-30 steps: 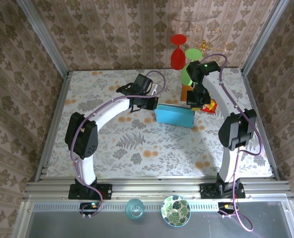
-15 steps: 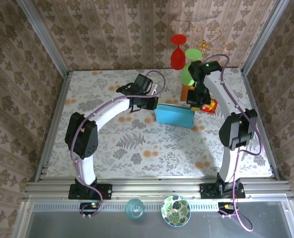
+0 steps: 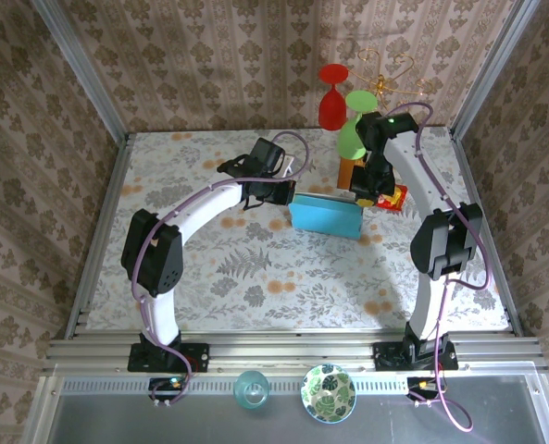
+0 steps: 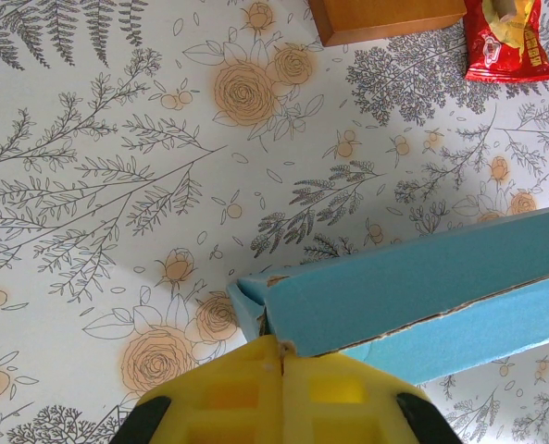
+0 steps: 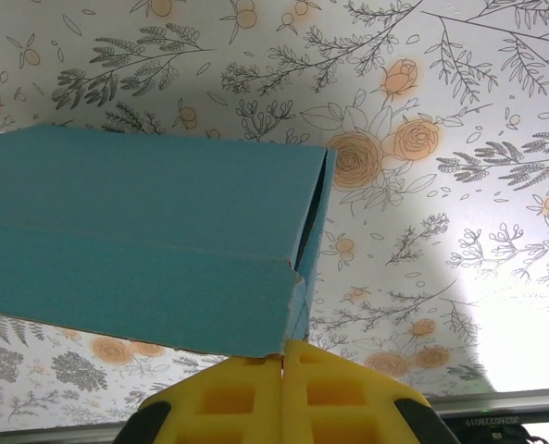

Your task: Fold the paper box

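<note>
Floral-printed bench fills the floor of a booth with patterned wallpaper walls, and two white robot arms reach in from the near edge. A sky-blue box sits toward the back middle of the bench, between the two arms. The left hand is at the box's left end; in the wrist view its yellow fingers are clenched together, nipping the corner edge of the box. The right hand is at the right end, also clenched on a corner of the box – the thin card meets the seam between its fingers. Just behind the box stands a brown-orange block, with a red snack packet beside it.
</note>
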